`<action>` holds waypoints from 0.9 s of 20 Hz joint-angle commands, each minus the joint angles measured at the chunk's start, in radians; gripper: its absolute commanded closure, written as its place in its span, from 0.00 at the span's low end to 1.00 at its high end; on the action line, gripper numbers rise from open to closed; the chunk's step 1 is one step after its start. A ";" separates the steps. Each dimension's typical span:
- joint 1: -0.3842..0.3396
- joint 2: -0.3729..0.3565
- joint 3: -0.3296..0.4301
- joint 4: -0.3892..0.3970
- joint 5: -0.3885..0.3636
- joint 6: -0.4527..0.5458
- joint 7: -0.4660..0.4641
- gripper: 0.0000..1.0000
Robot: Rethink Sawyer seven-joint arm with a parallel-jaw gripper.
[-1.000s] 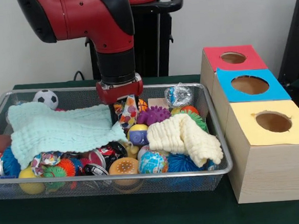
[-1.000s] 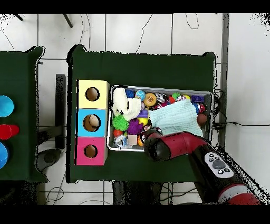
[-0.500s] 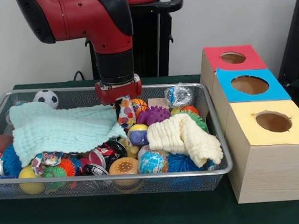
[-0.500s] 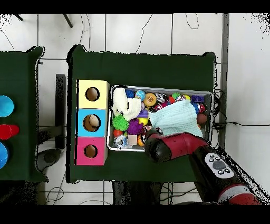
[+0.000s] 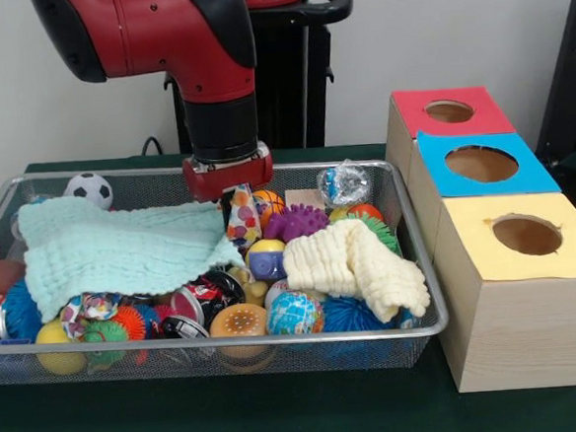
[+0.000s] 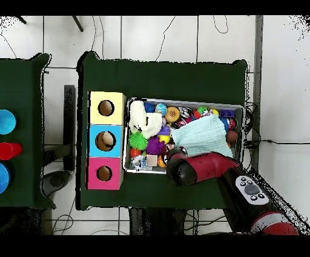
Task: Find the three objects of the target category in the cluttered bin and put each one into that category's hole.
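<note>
Right under the jaws [image 5: 236, 202], apparently clenched on it, polka-dot cloth bundle [image 5: 241, 217] sits in the cluttered bin [image 5: 277, 339]; looks light, soft, floppy — best pinched at its knot.

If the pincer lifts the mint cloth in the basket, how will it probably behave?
The mint cloth drapes loosely over the toys, so it probably hangs floppy and feels light. Its waffle texture suggests little slipping. One edge lies beside the polka-dot bundle, which may shift.

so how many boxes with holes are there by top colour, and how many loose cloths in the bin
red-topped box: 1
blue-topped box: 1
yellow-topped box: 1
mint cloth: 1
cream cloth: 1
total: 5, counting the boxes and only plain cloths lying loose in the wire bin
</note>
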 commanded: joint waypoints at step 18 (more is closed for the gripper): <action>0.010 -0.295 0.183 0.163 0.262 0.400 -0.038 1.00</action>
